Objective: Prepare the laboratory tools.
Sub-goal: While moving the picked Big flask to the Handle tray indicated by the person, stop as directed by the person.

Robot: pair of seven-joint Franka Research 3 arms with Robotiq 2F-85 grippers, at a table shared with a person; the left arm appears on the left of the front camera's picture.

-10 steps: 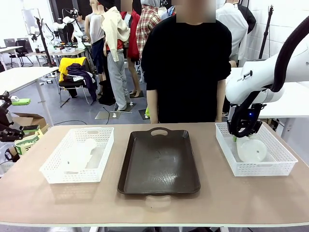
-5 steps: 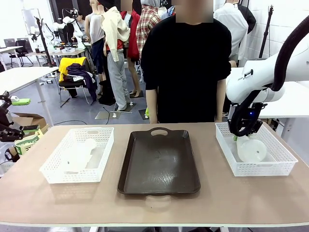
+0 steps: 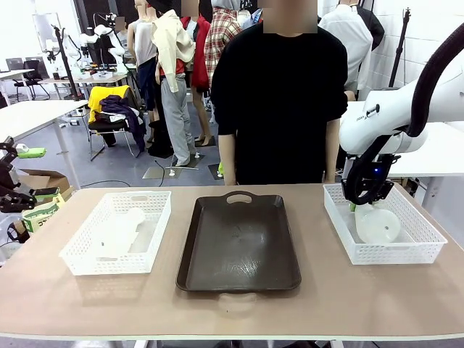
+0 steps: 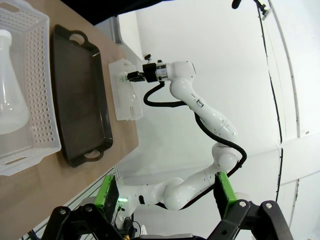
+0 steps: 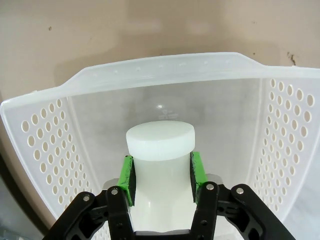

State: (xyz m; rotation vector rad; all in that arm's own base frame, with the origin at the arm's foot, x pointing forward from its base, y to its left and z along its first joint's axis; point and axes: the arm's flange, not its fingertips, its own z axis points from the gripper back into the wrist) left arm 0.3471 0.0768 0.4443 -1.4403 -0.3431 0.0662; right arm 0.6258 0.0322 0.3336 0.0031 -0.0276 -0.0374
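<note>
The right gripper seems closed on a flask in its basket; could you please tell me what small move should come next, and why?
Probably a slow lift straight up. The right gripper presses its green pads on both sides of the neck of the flask, which sits inside the white basket, so it likely must clear the mesh walls before moving toward the dark tray.

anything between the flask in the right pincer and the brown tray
Only the white basket's wall: the flask sits inside it, gripped at the neck by the right pincer. The tray looks bare.
</note>
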